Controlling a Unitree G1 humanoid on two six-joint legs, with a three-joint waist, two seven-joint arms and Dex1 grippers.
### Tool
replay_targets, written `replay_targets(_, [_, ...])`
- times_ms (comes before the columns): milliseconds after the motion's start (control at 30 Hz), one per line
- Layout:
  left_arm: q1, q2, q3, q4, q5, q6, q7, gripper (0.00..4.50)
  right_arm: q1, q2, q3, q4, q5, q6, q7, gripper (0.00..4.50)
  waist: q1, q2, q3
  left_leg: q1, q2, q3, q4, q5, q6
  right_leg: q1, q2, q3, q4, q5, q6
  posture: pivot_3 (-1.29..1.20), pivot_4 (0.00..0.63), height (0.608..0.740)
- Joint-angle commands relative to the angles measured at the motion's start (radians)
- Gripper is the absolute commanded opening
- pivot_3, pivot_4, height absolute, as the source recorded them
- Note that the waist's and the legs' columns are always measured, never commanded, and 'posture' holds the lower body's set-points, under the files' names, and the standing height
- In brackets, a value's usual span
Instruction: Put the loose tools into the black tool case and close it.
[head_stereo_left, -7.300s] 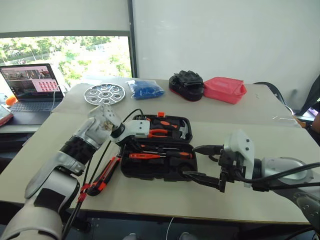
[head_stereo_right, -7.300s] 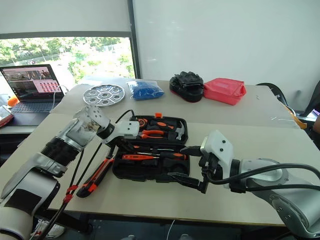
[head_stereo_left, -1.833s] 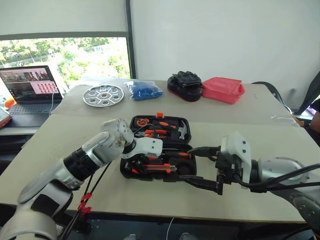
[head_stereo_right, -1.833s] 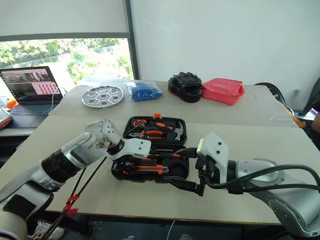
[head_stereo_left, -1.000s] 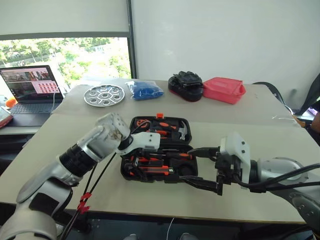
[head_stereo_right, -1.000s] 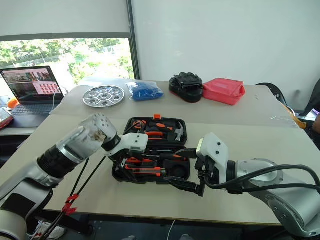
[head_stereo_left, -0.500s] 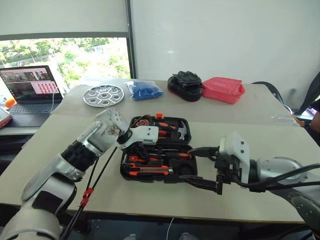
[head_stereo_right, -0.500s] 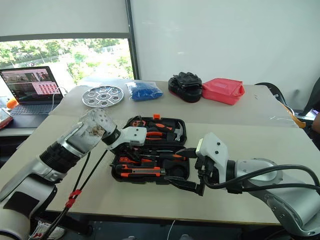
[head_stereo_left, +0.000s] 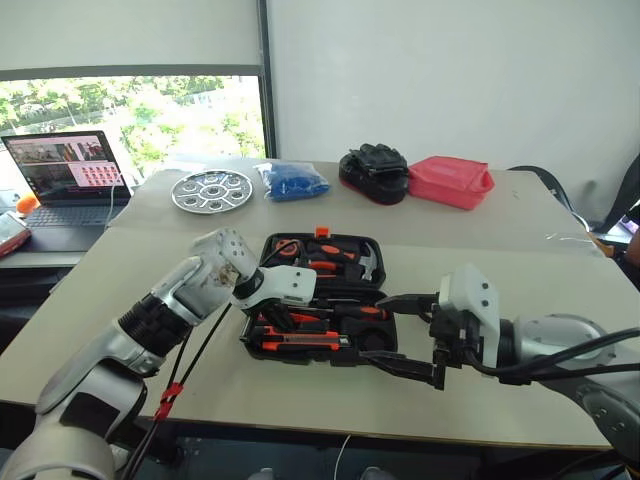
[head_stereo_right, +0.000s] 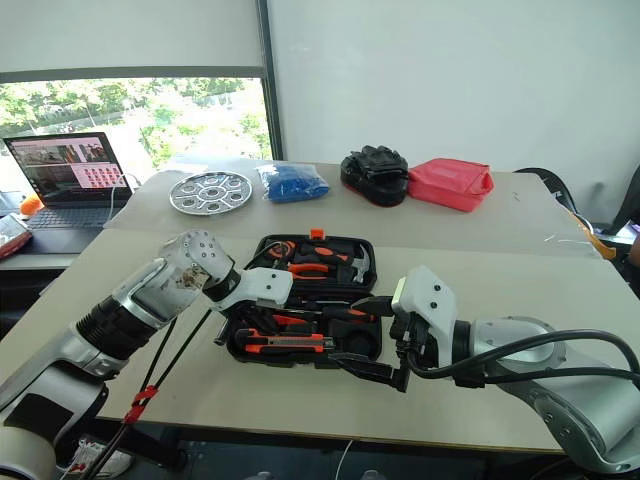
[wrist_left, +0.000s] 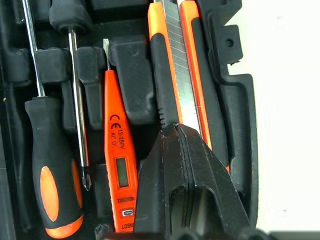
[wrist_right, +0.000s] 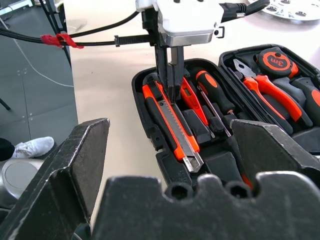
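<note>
The long orange-and-black utility knife (wrist_left: 172, 65) now lies slotted under our left tool (wrist_left: 176, 131), just closed empty; right tool (head_stereo_left: 408, 333) gapes.

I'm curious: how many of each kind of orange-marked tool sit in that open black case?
Utility knife: 1
Slim tester: 1
Screwdrivers: 2
Pliers: 1
Tape measure: 1
Hammer: 1
Total: 7
</note>
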Motion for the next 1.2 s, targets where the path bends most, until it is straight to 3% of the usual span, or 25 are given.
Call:
replay_targets(33, [0.028,-0.003,-0.027,0.008,0.046,-0.038,0.024,0.03,-0.015,-0.006,-0.028,-0.019,0.018,-0.002,-0.004,4.50,-0.002,0.000,0.000,0.000,0.000,0.000,0.000,0.000,0.000,0.000,0.000,0.000,0.000,0.000,0.000,0.00,0.150,0.740])
replay_targets(333, [0.084,-0.013,-0.026,-0.037,0.057,-0.032,0.024,0.03,-0.015,-0.010,-0.027,-0.018,0.026,0.000,-0.010,4.50,-0.002,0.002,-0.001,0.002,0.000,0.000,-0.001,0.000,0.000,0.001,0.000,0.001,0.000,0.000,0.000,0.00,0.150,0.740])
replay_targets(767, [0.019,0.003,0.046,-0.113,-0.046,0.050,-0.063,0.03,-0.016,-0.007,-0.015,-0.005,0.011,-0.009,0.000,4.50,-0.003,0.002,-0.001,-0.001,0.000,0.000,-0.001,0.000,0.000,-0.002,0.000,0.001,0.000,0.000,0.000,0.00,0.150,0.740])
replay_targets(1067, [0.054,-0.049,-0.004,-0.017,0.037,-0.079,0.048,0.03,-0.013,-0.008,-0.023,-0.012,0.019,-0.001,-0.006,4.50,-0.002,0.002,-0.001,-0.001,0.000,0.000,-0.001,0.000,0.000,-0.001,0.000,0.001,0.000,0.000,0.000,0.00,0.150,0.740])
replay_targets(1200, [0.074,-0.035,-0.014,-0.021,0.040,-0.085,0.017,0.03,-0.003,-0.014,-0.035,-0.019,0.029,0.004,-0.009,4.50,-0.002,0.002,-0.001,-0.001,0.000,0.000,-0.001,0.000,0.000,-0.001,0.000,0.001,0.000,0.000,0.000,0.00,0.150,0.740])
